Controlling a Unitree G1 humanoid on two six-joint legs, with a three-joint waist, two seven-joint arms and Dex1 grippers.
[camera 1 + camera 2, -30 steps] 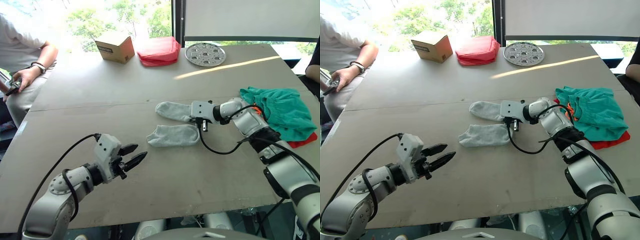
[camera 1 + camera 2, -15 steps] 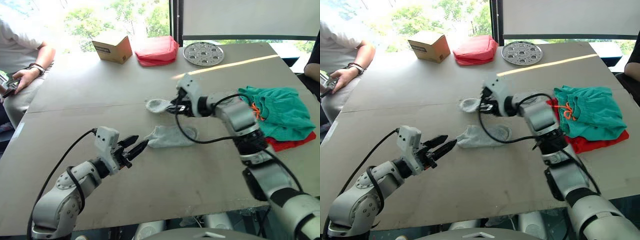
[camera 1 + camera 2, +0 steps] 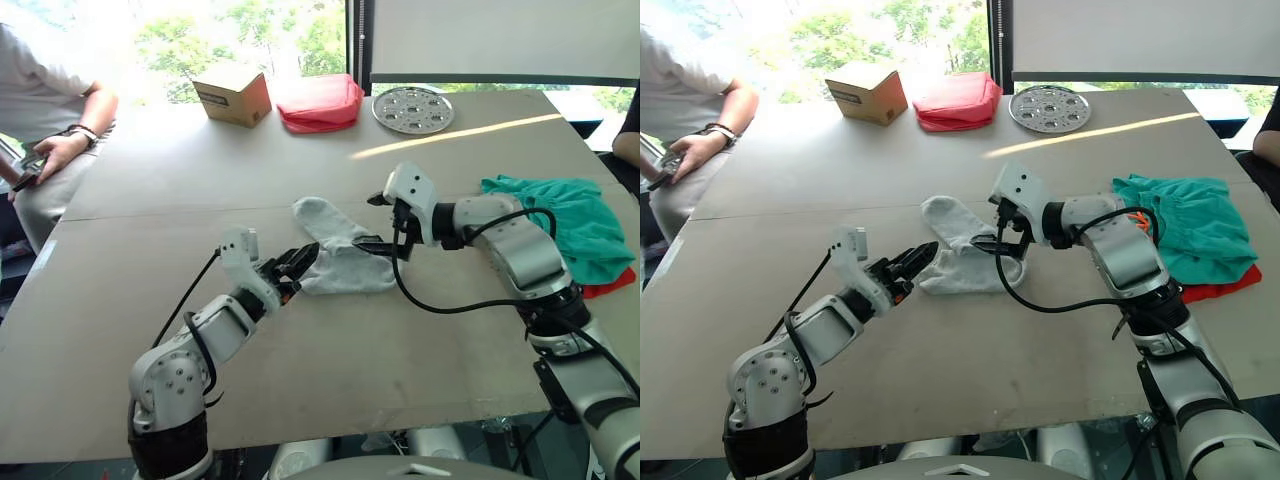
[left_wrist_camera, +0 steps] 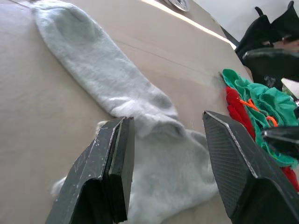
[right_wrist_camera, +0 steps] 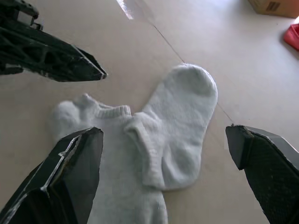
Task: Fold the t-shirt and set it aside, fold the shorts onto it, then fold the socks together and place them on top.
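The socks (image 3: 340,255) are laid overlapping at the table (image 3: 200,190) centre, one angled toward 11 o'clock across the other. The left gripper (image 3: 290,268) is spread open at their 9 o'clock edge, nothing grasped; the right gripper (image 3: 385,235) is held wide open over their 3 o'clock end, empty. The shorts (image 3: 560,220) are piled on the t-shirt (image 3: 610,283) at 3 o'clock.

Grey table (image 3: 330,370), seam across its middle, sunlight streak at far right. Window (image 3: 250,30) behind: bright green foliage. Pale roller blind (image 3: 500,35), dark frame.
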